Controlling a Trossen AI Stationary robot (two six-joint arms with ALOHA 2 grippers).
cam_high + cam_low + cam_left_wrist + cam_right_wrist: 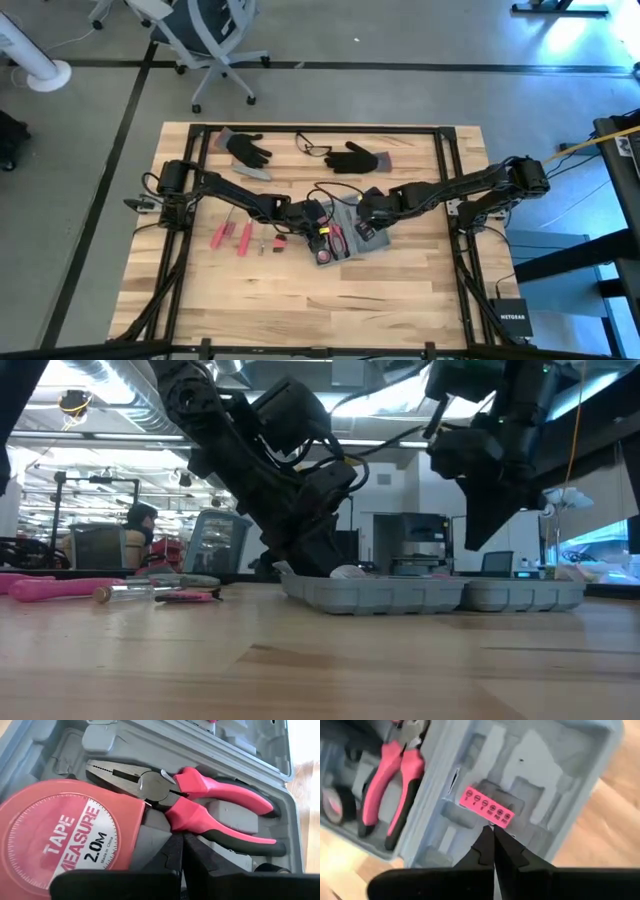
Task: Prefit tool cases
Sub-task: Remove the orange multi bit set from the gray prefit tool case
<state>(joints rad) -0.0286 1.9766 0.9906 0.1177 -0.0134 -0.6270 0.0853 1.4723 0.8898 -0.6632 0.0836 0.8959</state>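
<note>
Both clenched empty: left gripper (181,851) pressing pliers (200,805) home, right gripper (492,840) poised above tool case (545,785), clear of its bit strip

Two dark jointed arms, black cables, tapered black jaws

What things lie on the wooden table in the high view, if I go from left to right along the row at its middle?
Loose red-handled tools → shut left gripper → open grey-blue plastic tool case, its red round tape measure at its left side, the shut right gripper above it.
</note>
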